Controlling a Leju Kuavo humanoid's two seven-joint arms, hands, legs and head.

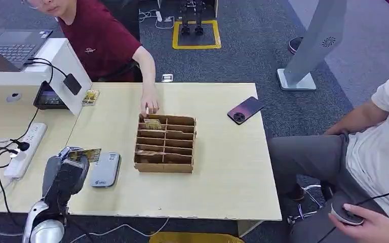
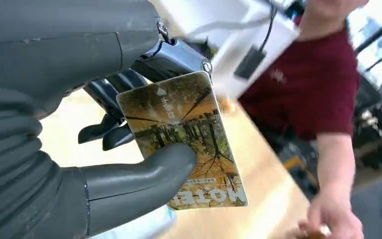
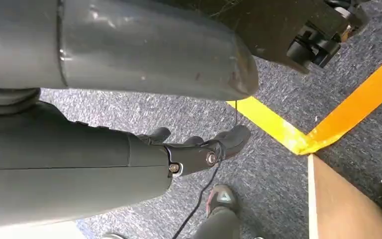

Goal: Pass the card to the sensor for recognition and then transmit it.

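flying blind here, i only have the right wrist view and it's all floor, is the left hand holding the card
Observer: Yes. The left hand pinches the card between thumb and fingers.
Operator: where is it over the table
Observer: In the head view it is beside the grey sensor, near the table's front left corner.
Operator: anyone in the way
Observer: A person's hand is at the far edge of the cardboard organizer, apart from the left hand.
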